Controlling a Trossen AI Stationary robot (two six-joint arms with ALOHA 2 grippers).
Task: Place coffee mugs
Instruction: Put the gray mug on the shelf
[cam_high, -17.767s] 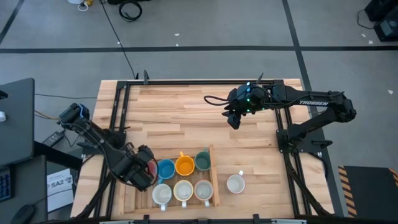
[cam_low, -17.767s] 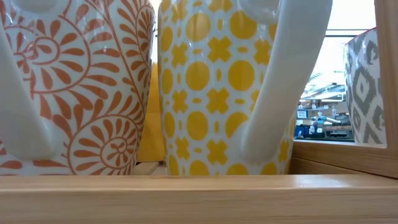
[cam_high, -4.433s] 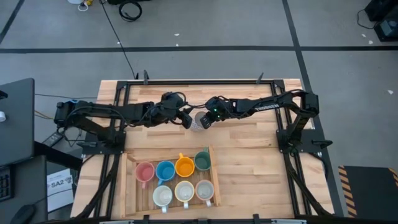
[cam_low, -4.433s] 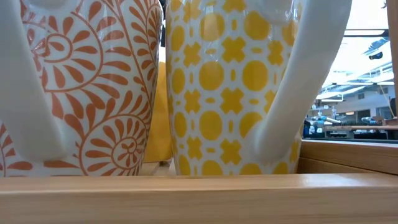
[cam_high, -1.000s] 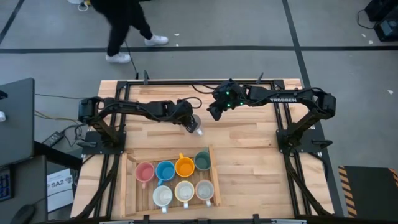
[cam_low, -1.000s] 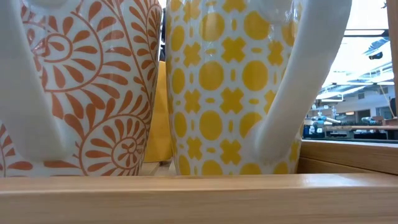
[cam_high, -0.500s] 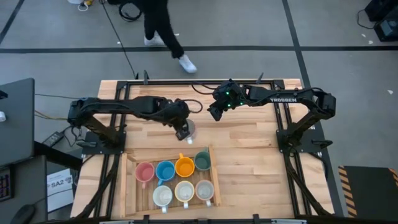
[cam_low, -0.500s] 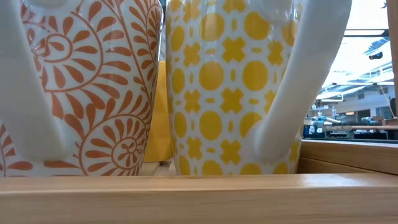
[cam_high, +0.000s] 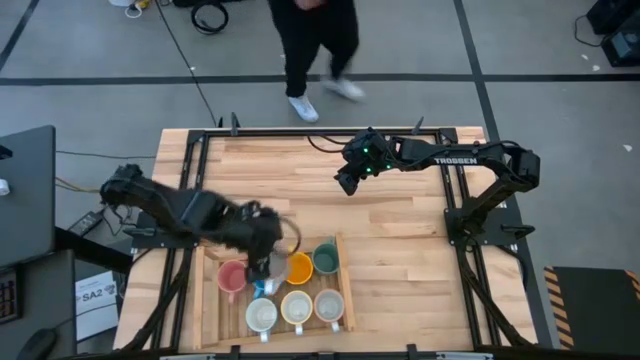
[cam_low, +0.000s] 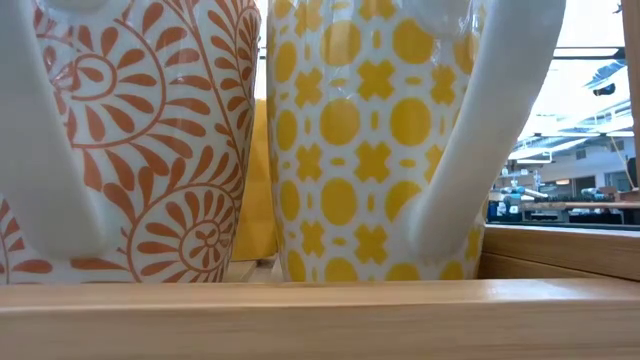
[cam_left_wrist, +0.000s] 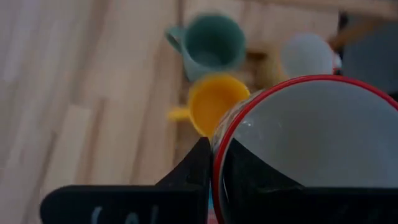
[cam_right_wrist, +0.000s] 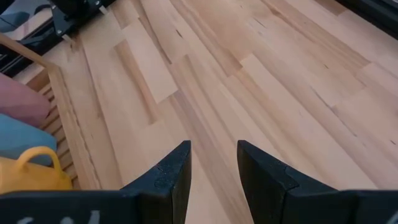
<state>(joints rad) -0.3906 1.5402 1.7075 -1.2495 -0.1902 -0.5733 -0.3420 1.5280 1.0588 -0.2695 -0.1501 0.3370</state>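
a: red-rimmed pale mug (cam_left_wrist: 311, 143), pinched at its rim by the left gripper (cam_high: 266, 262), hangs over the wooden tray (cam_high: 343, 290), above the blue mug's spot.
b: and the others?
a: pink mug (cam_high: 232, 277), orange mug (cam_high: 299, 268), green mug (cam_high: 326, 258) and three pale mugs (cam_high: 295, 308) sit inside.
b: right gripper (cam_high: 346, 183)?
a: parted, empty, over the table's (cam_high: 400, 250) far side. a person (cam_high: 318, 45) walks beyond.

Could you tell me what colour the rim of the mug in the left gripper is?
Red; the mug's rim shows best in the left wrist view.
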